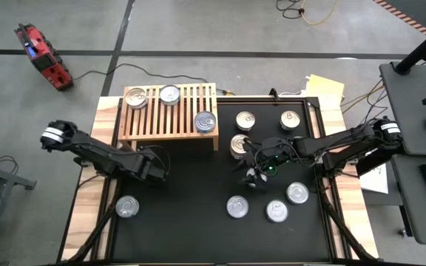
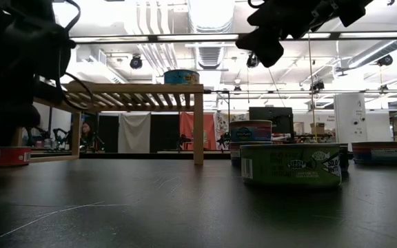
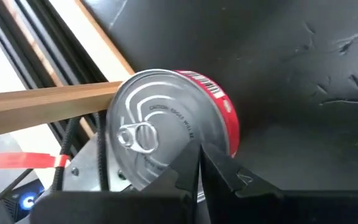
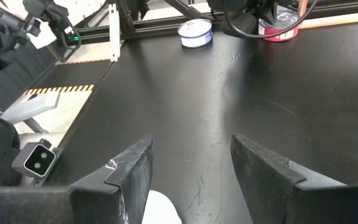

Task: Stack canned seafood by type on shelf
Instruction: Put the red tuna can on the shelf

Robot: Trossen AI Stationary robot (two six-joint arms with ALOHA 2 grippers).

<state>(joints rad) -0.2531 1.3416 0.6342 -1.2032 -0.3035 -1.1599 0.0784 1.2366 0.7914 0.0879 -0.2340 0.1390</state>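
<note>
The light-wood shelf [image 1: 168, 111] stands at the back left and carries three cans [image 1: 169, 94] on its slats. Several more silver-lidded cans [image 1: 237, 206] rest on their bases on the black mat. My left gripper [image 3: 201, 167] is shut and hangs just over a red-labelled can [image 3: 166, 140] beside the shelf's near left leg. The left arm [image 1: 143, 164] hides this can in the high view. My right gripper [image 4: 191, 177] is open and held high over the mat's middle [image 1: 254, 174], with nothing between its fingers. My left gripper's shut fingertips [image 3: 191, 163] point steeply down over the near rim of the red can's lid [image 3: 166, 177]. I cannot tell whether they touch it. The can stands flat on the mat.
A blue-and-white can [image 4: 196, 32] stands near the mat's left front [image 1: 127, 206]. A green-labelled can [image 2: 291, 164] is nearest the low camera. Three cans lie at the right front [image 1: 296, 193]. Four more sit right of the shelf [image 1: 245, 120]. Bare mat lies between the arms.
</note>
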